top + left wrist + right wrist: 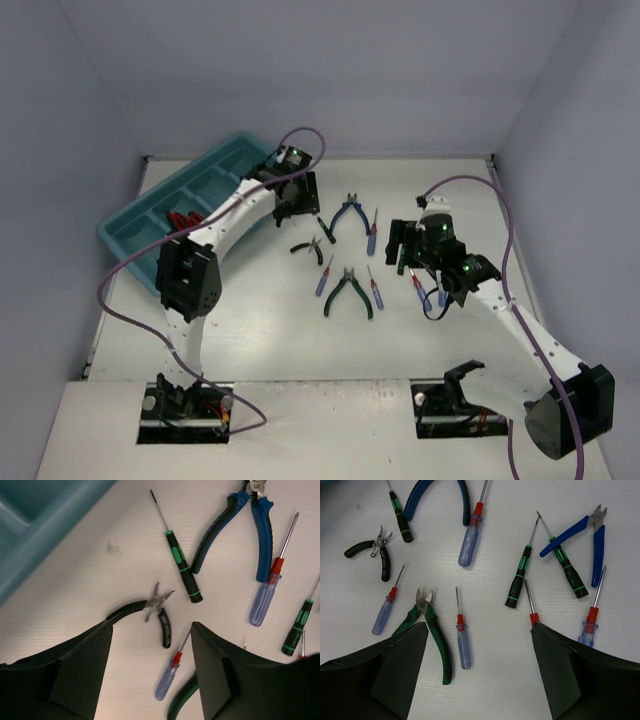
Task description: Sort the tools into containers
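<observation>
The teal tray (150,215) stands at the far left with red-handled cutters (181,221) in one compartment. My left gripper (297,208) is open and empty, hovering (151,625) over small black-handled pliers (163,625) and a red-collared blue screwdriver (167,677). Blue-handled pliers (262,535) and a green-and-black screwdriver (182,572) lie beyond. My right gripper (406,246) is open and empty (480,626) above the table. Green-handled cutters (434,632) and a blue screwdriver (463,647) lie between its fingers. Thin blue-handled cutters (592,542) and more screwdrivers (519,580) lie ahead.
The tools lie spread on the white table between the two arms (348,292). The tray's corner (30,525) is close to the left of my left gripper. Grey walls close in the table on three sides. Purple cables loop over both arms.
</observation>
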